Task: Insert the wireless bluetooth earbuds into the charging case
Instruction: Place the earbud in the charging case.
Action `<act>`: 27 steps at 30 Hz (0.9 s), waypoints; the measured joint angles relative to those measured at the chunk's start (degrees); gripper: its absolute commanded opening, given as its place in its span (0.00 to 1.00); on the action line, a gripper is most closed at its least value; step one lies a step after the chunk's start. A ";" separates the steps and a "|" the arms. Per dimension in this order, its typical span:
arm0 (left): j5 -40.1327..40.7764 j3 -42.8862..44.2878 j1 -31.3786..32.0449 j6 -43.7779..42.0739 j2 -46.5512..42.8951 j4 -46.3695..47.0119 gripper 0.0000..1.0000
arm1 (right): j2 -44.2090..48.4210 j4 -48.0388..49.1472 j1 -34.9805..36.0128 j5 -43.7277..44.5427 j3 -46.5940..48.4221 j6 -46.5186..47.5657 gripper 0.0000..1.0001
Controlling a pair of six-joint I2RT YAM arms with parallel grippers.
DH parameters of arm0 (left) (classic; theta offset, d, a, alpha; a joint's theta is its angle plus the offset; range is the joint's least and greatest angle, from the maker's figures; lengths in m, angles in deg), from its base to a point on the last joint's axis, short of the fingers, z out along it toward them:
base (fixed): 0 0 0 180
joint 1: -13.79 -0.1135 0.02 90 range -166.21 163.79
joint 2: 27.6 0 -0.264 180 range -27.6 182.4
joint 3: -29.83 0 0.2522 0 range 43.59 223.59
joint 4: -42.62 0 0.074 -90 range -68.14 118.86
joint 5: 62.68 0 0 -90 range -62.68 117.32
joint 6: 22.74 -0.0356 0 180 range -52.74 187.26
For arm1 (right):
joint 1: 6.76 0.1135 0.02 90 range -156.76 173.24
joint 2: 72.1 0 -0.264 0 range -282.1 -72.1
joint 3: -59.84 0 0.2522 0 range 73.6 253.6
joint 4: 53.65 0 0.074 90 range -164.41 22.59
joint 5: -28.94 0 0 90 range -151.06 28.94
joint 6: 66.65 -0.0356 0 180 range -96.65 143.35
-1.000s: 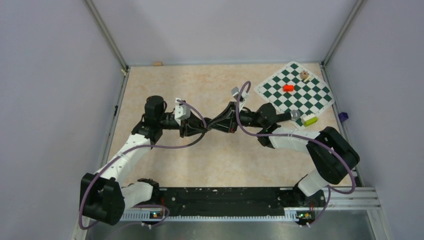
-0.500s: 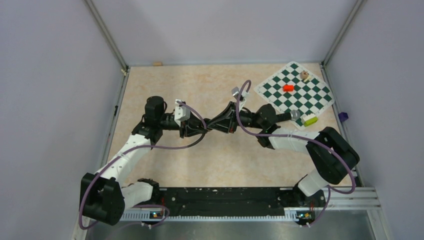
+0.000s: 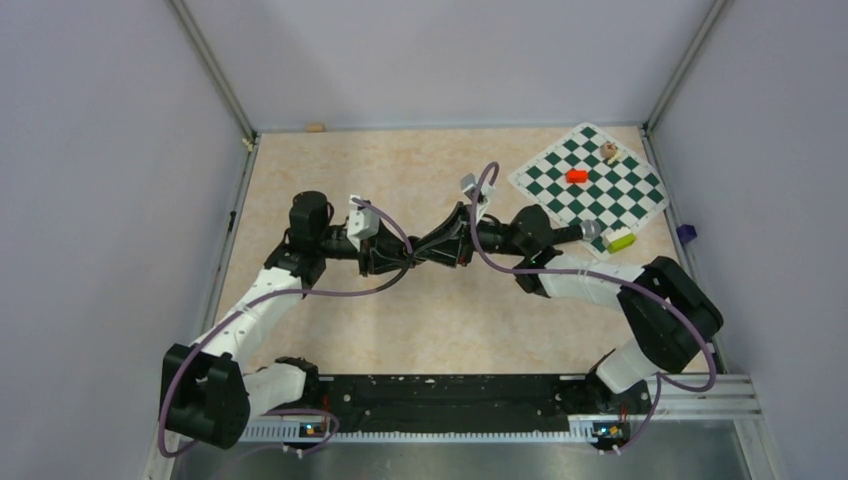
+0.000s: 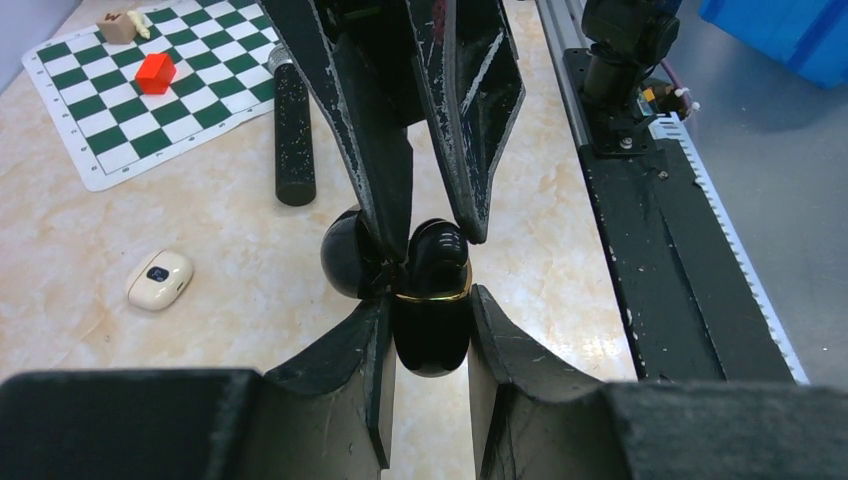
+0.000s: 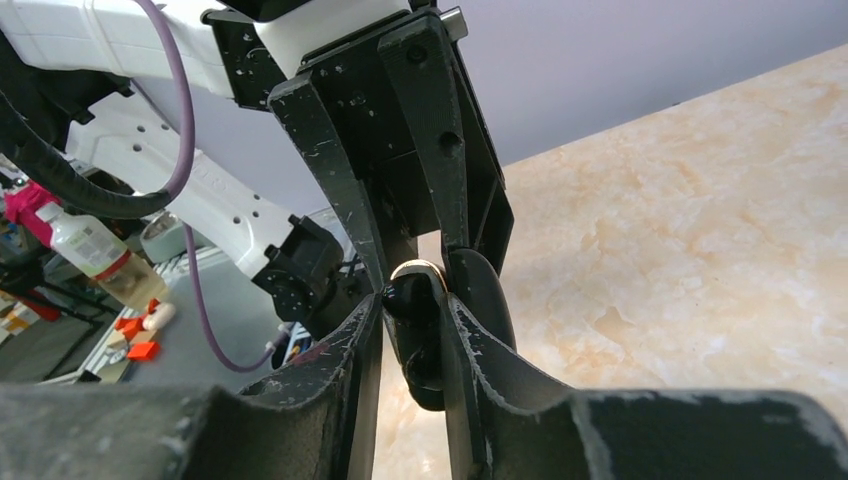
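The left gripper (image 4: 429,300) is closed narrowly on the charging case (image 4: 430,345), a glossy black rounded shell with a thin gold rim. The right gripper (image 5: 412,310), with scuffed matte fingers, meets it tip to tip and is letting go of a smooth black earbud (image 4: 440,250) at the case mouth. The left wrist view shows the gold rim clearly. In the top view both items are too small to make out.

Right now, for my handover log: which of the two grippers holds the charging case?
The left gripper: it clamps the charging case from both sides, while the right gripper is letting go of an earbud at its open top.
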 measured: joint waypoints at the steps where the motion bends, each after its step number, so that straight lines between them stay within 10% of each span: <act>1: -0.24 0.00 0.00 0.35 0.00 0.31 0.00 | 0.28 -0.63 0.02 -0.09 0.26 0.31 0.30; 27: -3.08 0.00 0.26 2.16 -0.28 1.99 0.00 | 14.36 -18.51 -4.68 -3.87 5.44 15.52 0.49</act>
